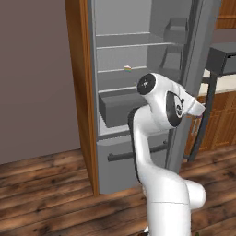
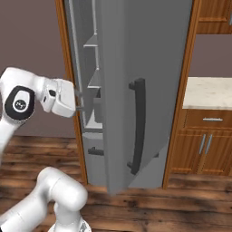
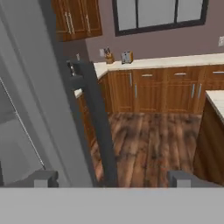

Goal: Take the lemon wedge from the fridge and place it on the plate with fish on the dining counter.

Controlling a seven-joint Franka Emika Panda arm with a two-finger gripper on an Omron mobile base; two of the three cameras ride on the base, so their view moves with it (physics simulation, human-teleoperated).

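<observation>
The fridge [image 1: 115, 53] stands with its door [image 2: 136, 68] partly open. The lemon wedge [image 1: 127, 69] is a tiny pale piece lying on a middle shelf inside. My gripper [image 2: 80, 102] is open at the door's free edge, level with the lower shelves and holding nothing. In the hand view the gripper [image 3: 113, 179] looks past the door. The dark bar handle [image 3: 96, 122] runs up between the two fingertips [image 3: 43, 178]. A corner of the dining counter [image 3: 216, 98] shows at the right. The plate with fish is out of view.
A grey bin [image 1: 117, 107] sits below the lemon's shelf, above the lower drawer [image 1: 124, 159]. Wooden wall cabinets with a beige top [image 3: 166, 85] line the far wall, a knife block [image 3: 108, 57] and toaster [image 3: 127, 57] on them. Wood floor [image 3: 148, 140] lies between.
</observation>
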